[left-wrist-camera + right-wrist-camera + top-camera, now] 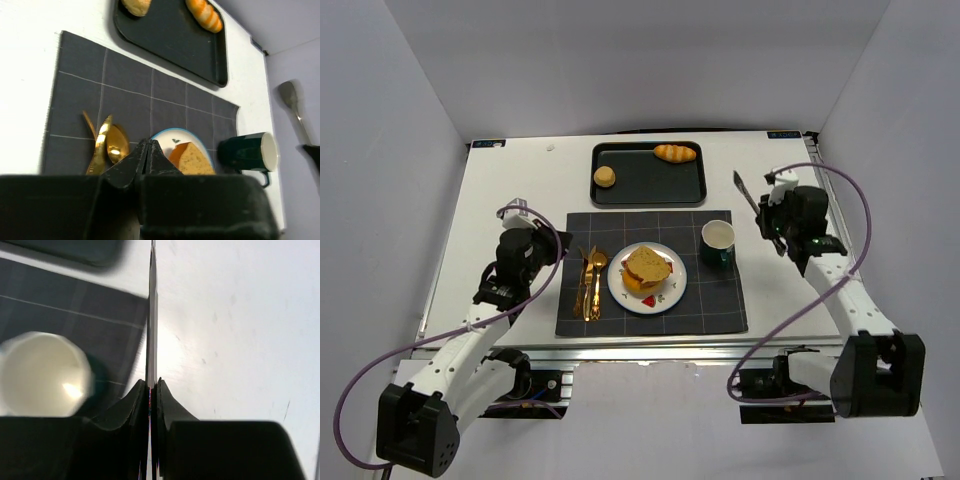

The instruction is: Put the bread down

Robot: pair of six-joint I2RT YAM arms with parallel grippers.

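Starting at the left, the left fingers (146, 150) are hovering around the left edge of the dark placemat (710, 300), pinched fully together with nothing between them. Just right of them, gold cutlery (588, 283) is lying on the placemat beside the plate (670, 292). At the far side of the white surface (510, 190), a black tray (650, 185) is carrying a round bun (605, 177) midway along its left edge and a striped roll (675, 152) along its far edge, well apart. The bread (646, 266), a thick slice, is sitting on the plate in the middle of the placemat, with something red peeking out at the near side, can't tell what. A green mug (718, 242) is standing upright just right of the plate. Then the right fingers (142, 390) are clamping a knife (747, 194), its blade pointing away over the bare surface to the right of the mug.
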